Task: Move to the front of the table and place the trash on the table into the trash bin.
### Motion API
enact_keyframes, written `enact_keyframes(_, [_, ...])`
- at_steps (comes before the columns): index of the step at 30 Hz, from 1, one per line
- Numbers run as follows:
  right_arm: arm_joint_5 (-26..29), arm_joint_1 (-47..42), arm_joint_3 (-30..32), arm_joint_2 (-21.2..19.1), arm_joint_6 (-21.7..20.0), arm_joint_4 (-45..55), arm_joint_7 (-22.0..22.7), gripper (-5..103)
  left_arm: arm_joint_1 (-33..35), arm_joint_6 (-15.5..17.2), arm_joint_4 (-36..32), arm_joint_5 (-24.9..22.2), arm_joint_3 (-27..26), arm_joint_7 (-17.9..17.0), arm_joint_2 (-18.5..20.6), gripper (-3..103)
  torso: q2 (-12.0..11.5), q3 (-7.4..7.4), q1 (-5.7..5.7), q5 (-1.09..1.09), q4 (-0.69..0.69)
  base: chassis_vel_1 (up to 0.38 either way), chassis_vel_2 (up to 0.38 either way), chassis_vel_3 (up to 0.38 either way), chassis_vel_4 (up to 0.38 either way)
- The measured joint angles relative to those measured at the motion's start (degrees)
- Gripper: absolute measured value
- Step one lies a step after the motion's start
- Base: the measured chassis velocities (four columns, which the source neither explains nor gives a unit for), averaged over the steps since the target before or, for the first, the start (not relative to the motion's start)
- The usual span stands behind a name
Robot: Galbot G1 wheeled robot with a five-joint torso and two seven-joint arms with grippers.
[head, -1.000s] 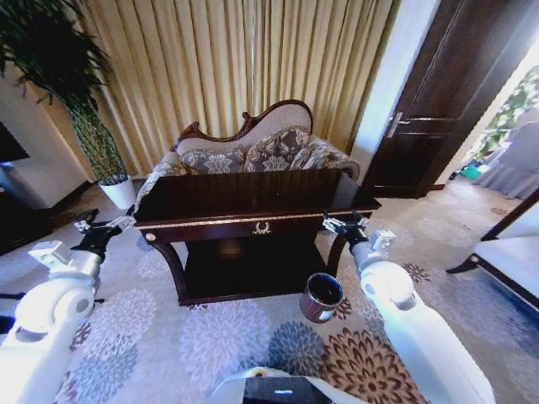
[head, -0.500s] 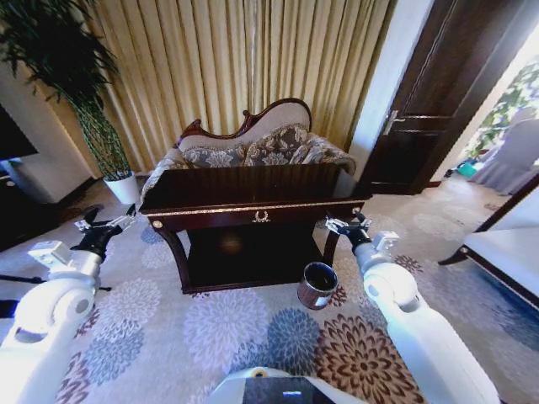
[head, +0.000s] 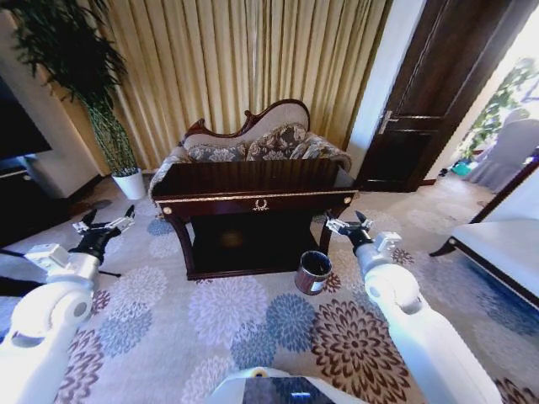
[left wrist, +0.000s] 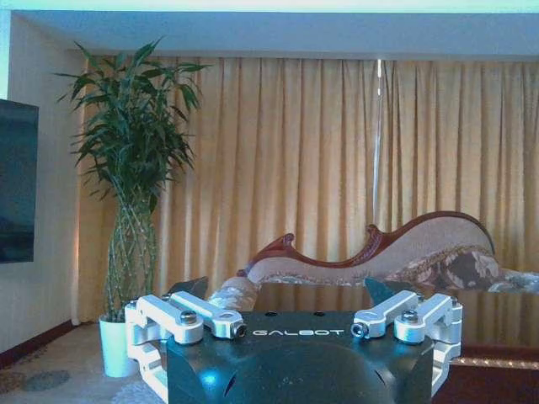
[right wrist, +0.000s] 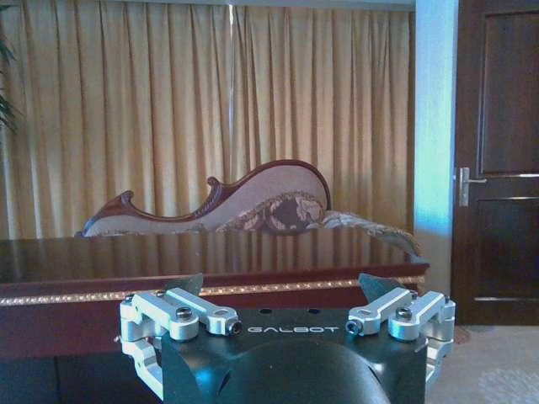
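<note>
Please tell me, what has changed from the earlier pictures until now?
The whole head view has shifted: the table and trash bin look smaller and farther, with more carpet showing before them, so the camera moved, not the things. The bin stayed by the table's front right leg. Left end effector and right end effector stayed open, empty, raised either side.
</note>
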Motion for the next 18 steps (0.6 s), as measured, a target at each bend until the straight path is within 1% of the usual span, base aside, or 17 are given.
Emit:
enact_keyframes(4, [0.01, -0.29, 0.40, -0.03, 0.02, 0.13, -0.02, 100, 0.07, -0.22, -0.17, -0.02, 0.04, 0.00, -0.06, 100, -0.01, 0.01, 0.02, 0.00, -0.02, 0.162, -0.155, -0.191, 0.144])
enact_keyframes(9, [0.03, -0.39, 0.56, -0.06, 0.04, 0.21, -0.05, 100, 0.19, -0.38, -0.30, -0.03, 0.04, 0.00, -0.07, 100, -0.01, 0.01, 0.02, 0.00, 0.01, 0.160, -0.175, -0.186, 0.192])
enact_keyframes(18, [0.02, -0.46, 0.42, 0.00, 0.04, 0.08, -0.06, 100, 0.37, -0.44, -0.41, -0.05, 0.07, 0.02, -0.20, 100, -0.01, 0.00, 0.01, 0.00, 0.00, 0.184, -0.207, -0.187, 0.208])
